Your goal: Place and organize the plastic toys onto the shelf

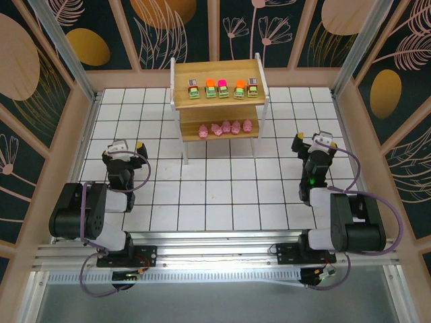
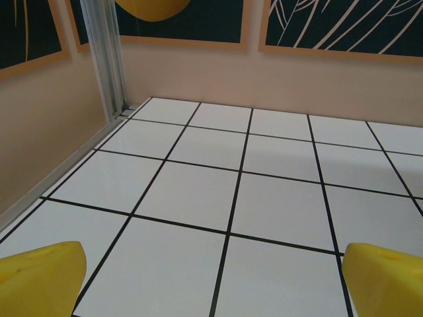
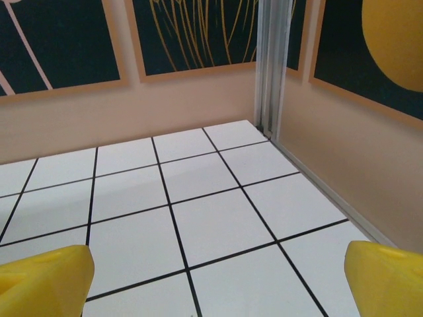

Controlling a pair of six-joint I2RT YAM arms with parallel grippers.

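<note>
The shelf (image 1: 219, 68) stands at the far middle of the bench (image 1: 215, 195), with its long axis running left to right. The plastic toys are all on it. Five green blocky toys (image 1: 223, 89) make a row along the upper board, and five pink pig toys (image 1: 226, 127) make a row along the lower board. The leftmost pig sits a little nearer than the other four. Both rows follow the long axis of the shelf.

The left hand (image 1: 129, 146) is at the near left, with its yellow fingers (image 2: 39, 277) spread wide and nothing between them. From this hand the shelf lies far and to the right. The right hand (image 1: 313, 142) is at the near right, also spread wide and holding nothing. From it the shelf lies far and to the left. Both hands are well apart from the shelf. I judge them about equally distant, so neither arm has a clear advantage.

With ten toys already in two rows, I think the placing is finished. If any move is needed, it is probably to straighten the leftmost pig. In that case the left hand would reach far and right, toward the lower board.
</note>
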